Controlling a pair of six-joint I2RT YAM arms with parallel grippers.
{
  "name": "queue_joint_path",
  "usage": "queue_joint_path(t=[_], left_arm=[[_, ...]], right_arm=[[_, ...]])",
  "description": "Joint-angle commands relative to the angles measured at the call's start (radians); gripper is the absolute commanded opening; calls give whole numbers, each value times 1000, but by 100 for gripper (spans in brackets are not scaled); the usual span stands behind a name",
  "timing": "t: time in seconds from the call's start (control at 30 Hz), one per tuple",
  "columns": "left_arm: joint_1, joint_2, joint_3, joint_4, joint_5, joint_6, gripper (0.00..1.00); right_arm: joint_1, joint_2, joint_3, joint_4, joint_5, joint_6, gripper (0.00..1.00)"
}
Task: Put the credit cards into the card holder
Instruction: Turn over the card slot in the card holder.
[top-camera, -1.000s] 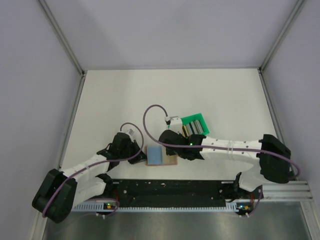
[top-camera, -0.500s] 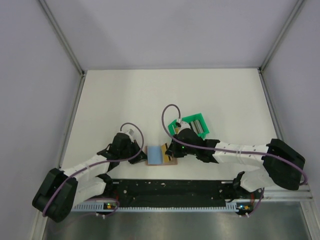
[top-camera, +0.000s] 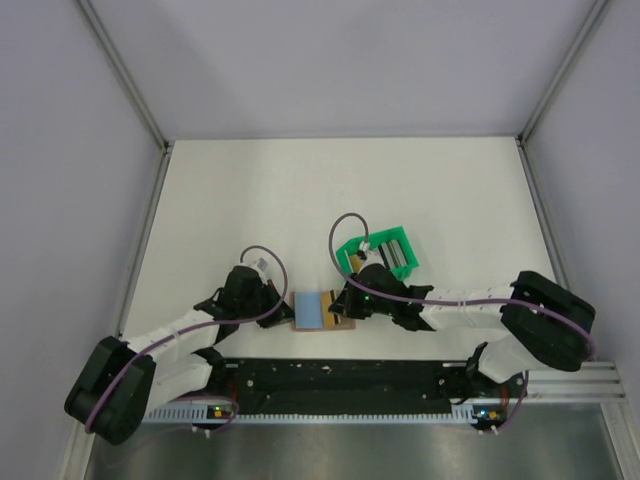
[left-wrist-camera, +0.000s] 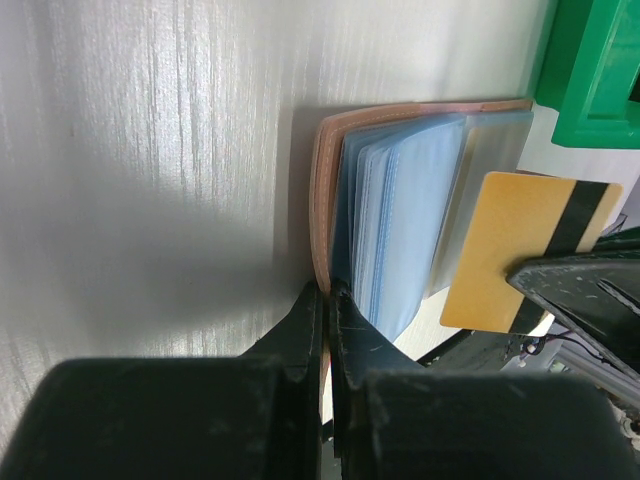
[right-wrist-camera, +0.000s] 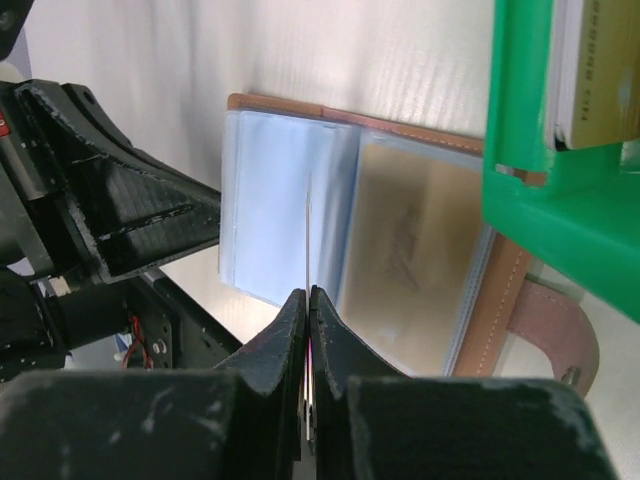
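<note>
The right gripper (top-camera: 340, 305) had come down lower than a second before, and now hung over the open card holder (top-camera: 313, 310) — fingers pressed on a yellow-gold credit card (left-wrist-camera: 510, 250) with a black stripe, held on edge above the clear sleeves (right-wrist-camera: 270, 200) near the fold. The left gripper (left-wrist-camera: 327, 300) had not moved — it kept its pinch on the holder's 9 o'clock edge. The holder lay flat near the 6 o'clock side of the table (top-camera: 300, 190), with the tray just off its 1 o'clock corner.
</note>
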Motion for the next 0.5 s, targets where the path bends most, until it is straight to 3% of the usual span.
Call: queue_joint_path(t=[0.0, 0.47], left_arm=[[-2, 23, -21, -9, -37, 10, 0], [-2, 25, -21, -9, -38, 9, 0]], right_arm=[[-18, 20, -31, 116, 7, 51, 0], [-42, 82, -37, 149, -30, 69, 0]])
